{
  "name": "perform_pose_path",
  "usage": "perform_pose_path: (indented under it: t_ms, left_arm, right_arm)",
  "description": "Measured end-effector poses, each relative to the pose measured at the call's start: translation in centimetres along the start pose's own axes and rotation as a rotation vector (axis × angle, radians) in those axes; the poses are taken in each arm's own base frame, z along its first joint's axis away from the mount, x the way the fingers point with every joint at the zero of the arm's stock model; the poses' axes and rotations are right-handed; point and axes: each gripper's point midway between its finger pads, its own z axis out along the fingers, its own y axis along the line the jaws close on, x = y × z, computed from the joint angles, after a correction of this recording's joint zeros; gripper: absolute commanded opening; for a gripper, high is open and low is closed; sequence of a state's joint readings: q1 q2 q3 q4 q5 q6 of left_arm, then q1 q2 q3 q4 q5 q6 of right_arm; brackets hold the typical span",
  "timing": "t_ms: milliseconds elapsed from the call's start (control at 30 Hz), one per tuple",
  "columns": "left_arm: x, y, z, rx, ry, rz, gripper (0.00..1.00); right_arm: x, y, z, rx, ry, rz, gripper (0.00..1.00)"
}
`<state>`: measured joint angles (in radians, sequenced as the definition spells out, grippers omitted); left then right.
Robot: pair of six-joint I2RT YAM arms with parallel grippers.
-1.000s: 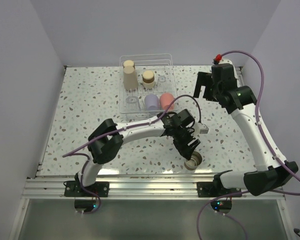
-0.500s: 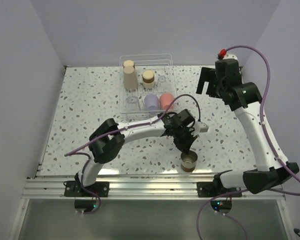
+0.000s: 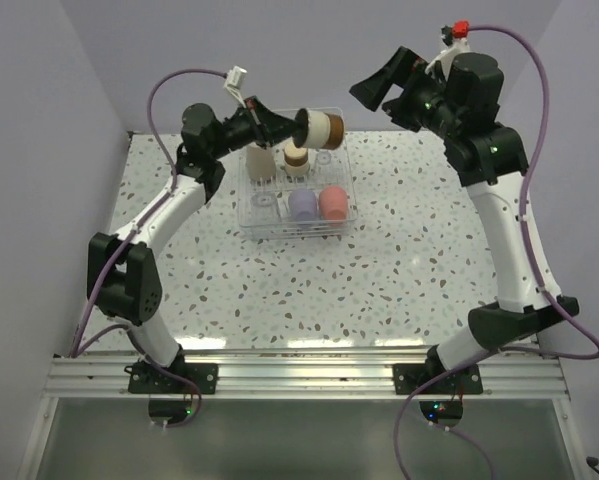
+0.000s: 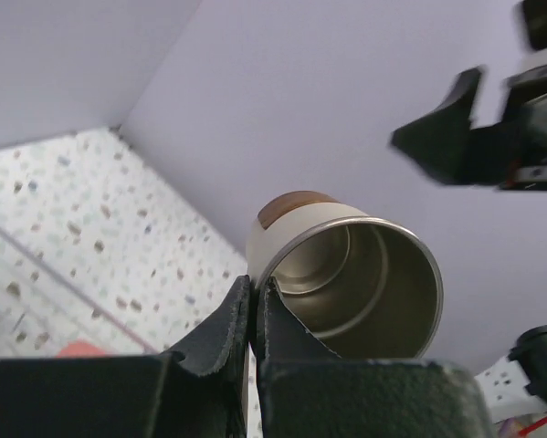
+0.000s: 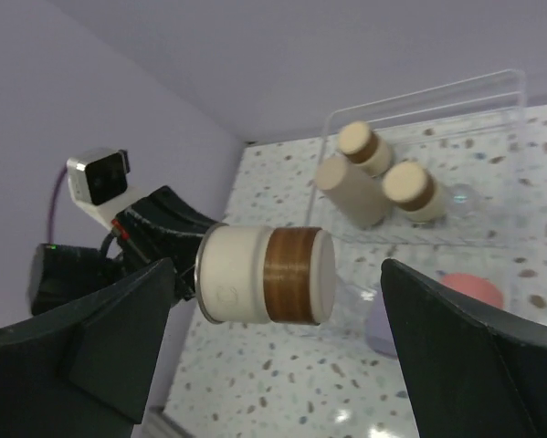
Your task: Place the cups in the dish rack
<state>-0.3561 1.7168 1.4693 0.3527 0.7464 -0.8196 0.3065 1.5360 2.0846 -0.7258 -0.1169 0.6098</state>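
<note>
A short tan cup with a brown band [image 3: 321,130] hangs on its side in the air over the far end of the dish rack [image 3: 247,207]. My left gripper [image 3: 297,122] is shut on its rim, one finger inside the mouth and one outside [image 4: 255,290]. The cup's metal-lined inside [image 4: 369,278] faces the left wrist camera. My right gripper [image 3: 372,88] is open and raised, pointing at the cup's base [image 5: 266,275], which shows between its fingers without touching them. In the rack stand a larger beige cup [image 3: 259,155], a tan cup [image 3: 296,155], a lavender cup [image 3: 302,204] and a coral-red cup [image 3: 332,201].
The rack's walls and thin prongs [image 5: 437,91] stand under the left gripper. Another tan cup [image 5: 360,143] shows behind the beige one [image 5: 351,192]. Purple walls close the speckled table [image 3: 409,270] at the back and both sides. Cables loop above both arms.
The left gripper shut on the tan cup near the table's front edge and carried it up and back over the rack. The right arm swung up and leftward to face it.
</note>
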Motion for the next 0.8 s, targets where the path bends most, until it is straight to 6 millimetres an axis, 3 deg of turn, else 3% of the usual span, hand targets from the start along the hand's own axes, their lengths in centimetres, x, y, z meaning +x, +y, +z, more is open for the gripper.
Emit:
perform_pose_path:
  t_ms: [67,133,333,567,800]
  left_arm:
    - [-3.3,-0.7,-0.9,0.094,-0.11,-0.046,0.0]
    - [-4.6,-1.5,-1.0,0.193,-0.165,-0.095,0.0]
    - [-3.1,-0.1,0.0,0.329,-0.16,-0.338,0.0]
    - [-4.7,-0.9,-0.5,0.378,-0.229,-0.411,0.0]
    - [-6.2,-1.1,-0.8,0.393,-0.302,-0.457,0.0]
  right_arm:
    - [0.6,1.8,2.1,-0.112,0.027,0.086,0.98]
    - [1.7,2.7,4.1,-0.189,0.061,0.165,0.98]
    - [5.0,2.8,9.2,-0.278,0.177,0.355,0.98]
    - [3.5,4.8,8.6,-0.368,0.154,0.41,0.98]
    - [3.5,5.4,7.4,-0.397,0.158,0.444,0.98]
